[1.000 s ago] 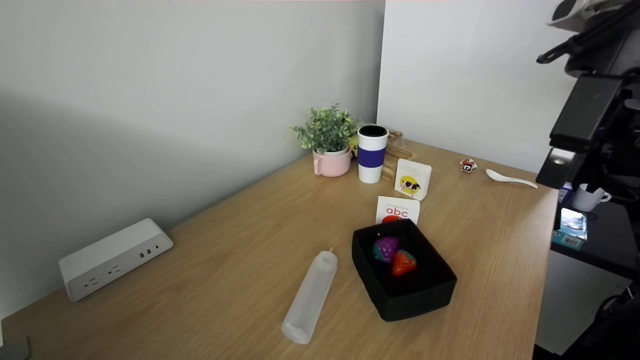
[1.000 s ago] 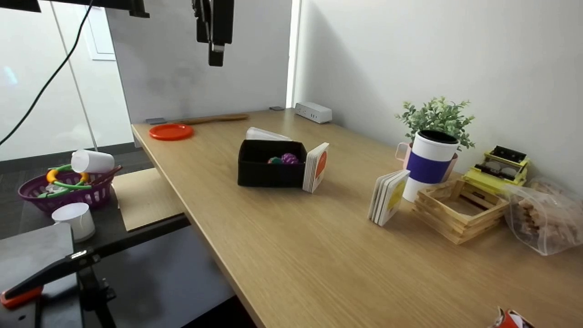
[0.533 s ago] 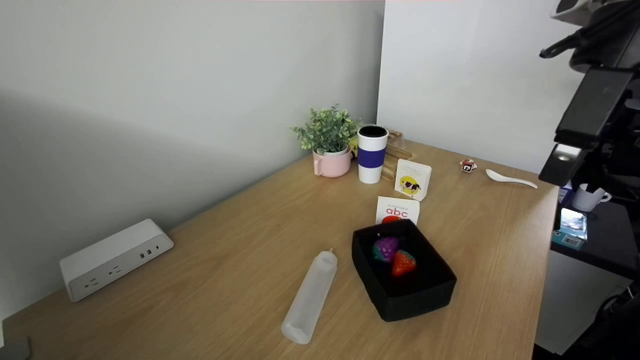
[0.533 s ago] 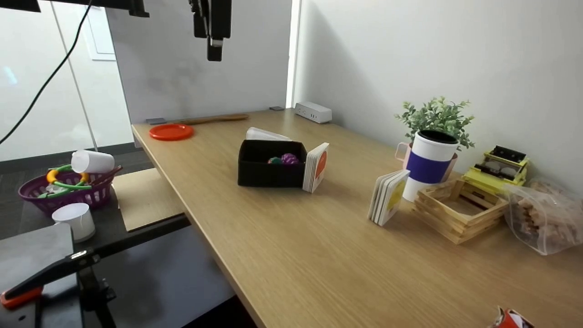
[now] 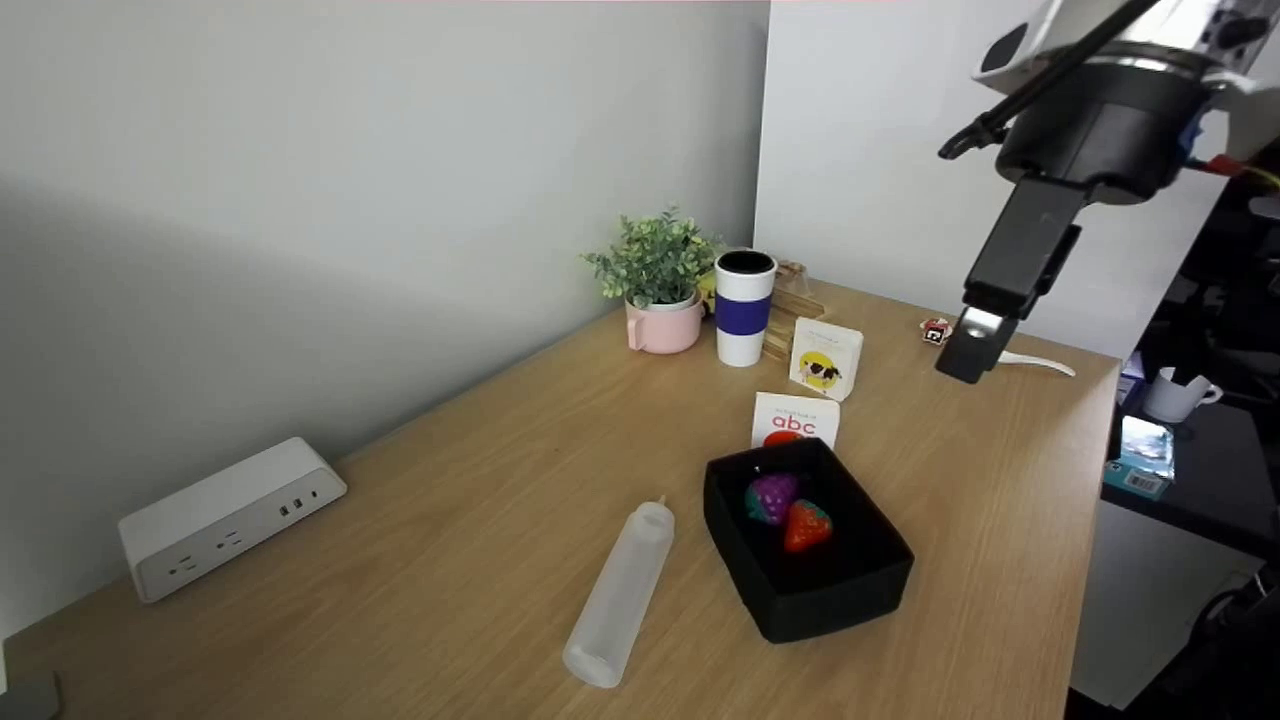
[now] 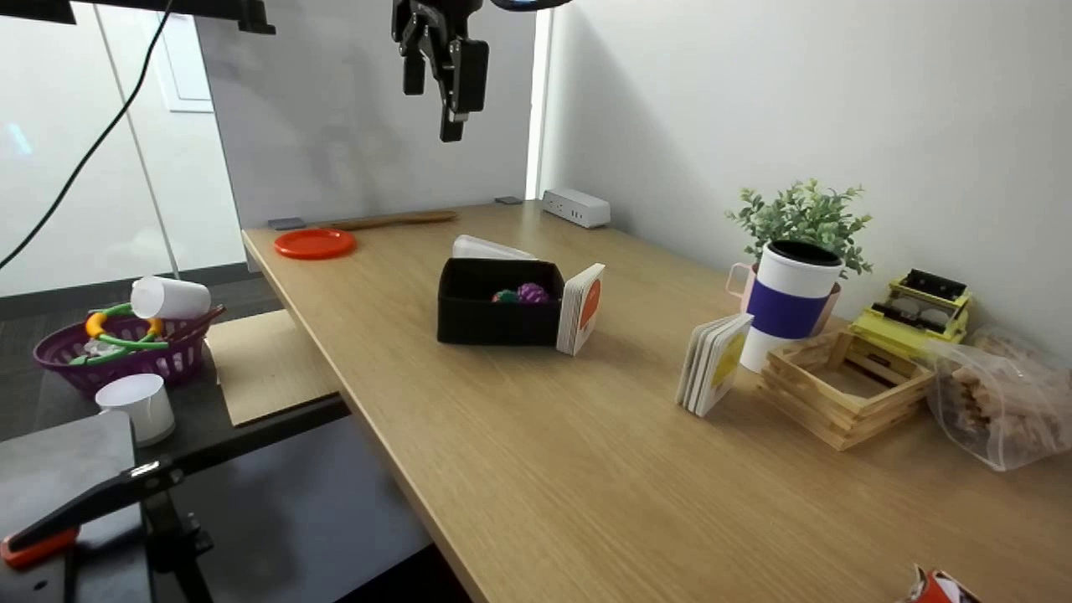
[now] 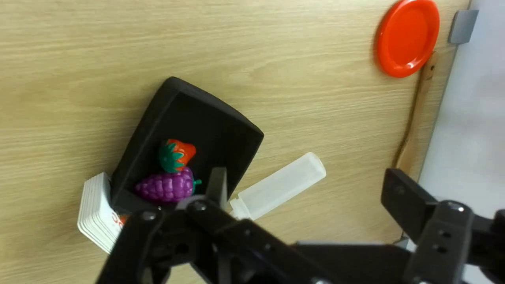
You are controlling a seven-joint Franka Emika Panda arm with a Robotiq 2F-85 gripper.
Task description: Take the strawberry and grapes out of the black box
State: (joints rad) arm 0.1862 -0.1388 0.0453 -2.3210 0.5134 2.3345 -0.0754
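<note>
The black box [image 5: 840, 608] stands on the desk and shows in both exterior views [image 6: 498, 322] and in the wrist view [image 7: 221, 130]. The red strawberry [image 5: 807, 526] with its green top lies inside, also in the wrist view [image 7: 183, 153]. The purple grapes [image 5: 771, 498] lie against it, also in the wrist view [image 7: 165, 187]. In an exterior view the box's wall partly hides the strawberry [image 6: 505, 296] and grapes [image 6: 533, 292]. My gripper [image 6: 433, 105] is open and empty, high above the desk. In the wrist view its fingers [image 7: 306, 179] are wide apart, one overlapping the box's edge.
A translucent bottle [image 5: 620, 595] lies beside the box. A small "abc" book [image 5: 797, 420] stands against its end, and a cow book [image 5: 826, 360] stands farther off. A white tumbler [image 5: 744, 310], potted plant [image 5: 662, 290], power strip [image 5: 235, 520] and red plate [image 6: 315, 243] are also on the desk.
My gripper has moved in from the side over the desk, toward the box, and turned so both fingers show in an exterior view. The box, strawberry and grapes have not moved.
</note>
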